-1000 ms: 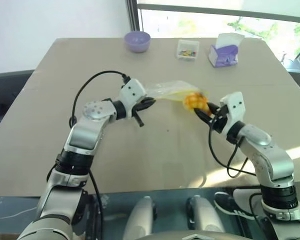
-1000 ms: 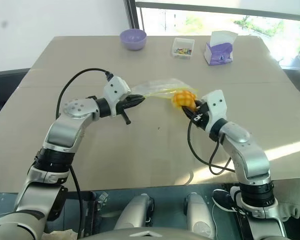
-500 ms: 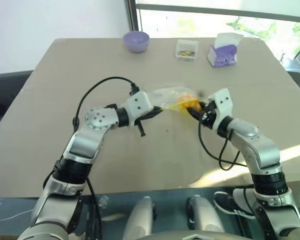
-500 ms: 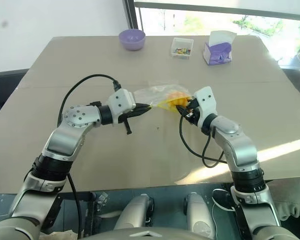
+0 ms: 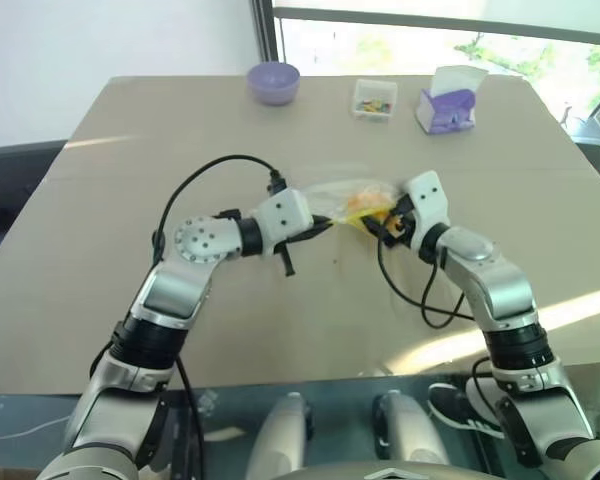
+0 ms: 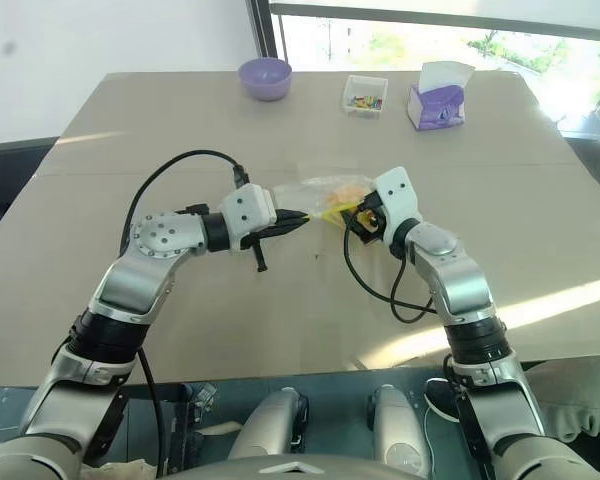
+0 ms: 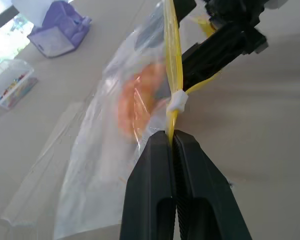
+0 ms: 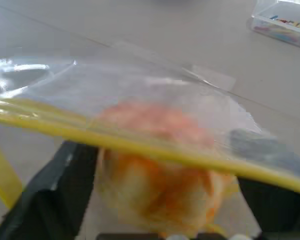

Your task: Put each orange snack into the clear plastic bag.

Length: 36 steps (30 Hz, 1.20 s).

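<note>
Since the earlier frames, the right gripper (image 6: 358,219) has been carried forward and inward, so that the orange snack (image 8: 160,165) is now pushed past the yellow zip strip (image 7: 171,60) and into the mouth of the clear plastic bag (image 5: 352,196). One second ago the snack was held clear of the bag, just outside its opening; now it is seen through the crinkled film, blurred orange behind the plastic in the left wrist view. The right fingers, which were clamped on the snack then, are seen spread wide on either side of it, so the snack appears to be released or on the point of release.

The left gripper (image 7: 172,142) is pressed fully together on the yellow zip edge, and the bag is thereby held up off the table (image 5: 280,330) with its mouth turned toward the right arm. It has been drawn slightly inward, toward the right gripper.

For the task, the insertion is judged to be nearly complete: the snack lies within the bag's opening, though how deep cannot be told. What remains is probably the withdrawal of the right fingers without the snack being dragged back out by the film or the strip.
</note>
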Motion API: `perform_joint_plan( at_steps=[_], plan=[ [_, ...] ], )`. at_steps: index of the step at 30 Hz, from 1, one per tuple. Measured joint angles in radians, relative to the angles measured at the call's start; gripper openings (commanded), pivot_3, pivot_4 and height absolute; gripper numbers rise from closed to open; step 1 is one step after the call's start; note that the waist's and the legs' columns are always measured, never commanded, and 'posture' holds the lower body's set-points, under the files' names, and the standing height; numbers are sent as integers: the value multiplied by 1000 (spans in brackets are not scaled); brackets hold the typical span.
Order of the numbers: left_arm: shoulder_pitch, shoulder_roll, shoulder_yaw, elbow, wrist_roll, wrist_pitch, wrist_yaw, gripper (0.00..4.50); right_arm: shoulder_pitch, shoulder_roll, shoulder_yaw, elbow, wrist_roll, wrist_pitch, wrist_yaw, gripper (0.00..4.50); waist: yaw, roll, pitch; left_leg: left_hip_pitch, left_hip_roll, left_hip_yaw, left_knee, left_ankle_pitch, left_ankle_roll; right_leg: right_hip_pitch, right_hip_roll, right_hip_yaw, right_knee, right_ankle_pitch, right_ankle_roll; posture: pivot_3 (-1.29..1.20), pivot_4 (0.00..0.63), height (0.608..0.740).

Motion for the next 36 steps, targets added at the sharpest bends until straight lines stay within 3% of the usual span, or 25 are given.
perform_joint_plan(
  at_steps=[4, 10, 18, 25, 33, 36],
  plan=[
    [-5, -1, 9, 28, 4, 52, 28, 0, 43, -54, -5, -83, 11, -7, 51, 4458, 1, 0, 0, 0, 0, 0, 0, 0, 0, 0, 0, 0, 0, 0, 0, 0, 150, 740],
    [-34, 0, 36, 60, 0, 82, 46, 0, 166, -228, 2, -255, -20, -178, 189, 4458, 0, 0, 0, 0, 0, 0, 0, -1, 1, 0, 0, 0, -1, 0, 0, 0, 150, 740],
    [-46, -2, 43, 66, -24, 102, 40, 0, 203, -349, 80, -195, -317, -452, 133, 4458, 1, 0, 0, 0, 0, 1, 0, 0, 1, 0, 0, 0, -1, 0, 0, 0, 150, 740],
    [-66, -3, 44, 66, -39, 118, 41, 0, 203, -373, 141, -84, -477, -569, 131, 4458, 1, 0, 0, 0, 0, 1, 0, 0, 1, 0, 0, 0, -1, 0, 0, 0, 150, 740],
    [-66, -4, 44, 66, -40, 119, 43, 0, 202, -339, 147, 6, -539, -592, 95, 4458, 2, 0, 0, 0, 0, 1, 0, 0, 1, 0, 0, 0, -1, 0, 0, 0, 150, 740],
    [-66, -7, 45, 66, -40, 119, 44, 0, 187, -305, 145, 41, -536, -593, 85, 3660, 0, 0, 0, 0, 0, 1, 0, 0, 1, 0, 0, 0, -1, 0, 0, 0, 150, 740]
  ],
)
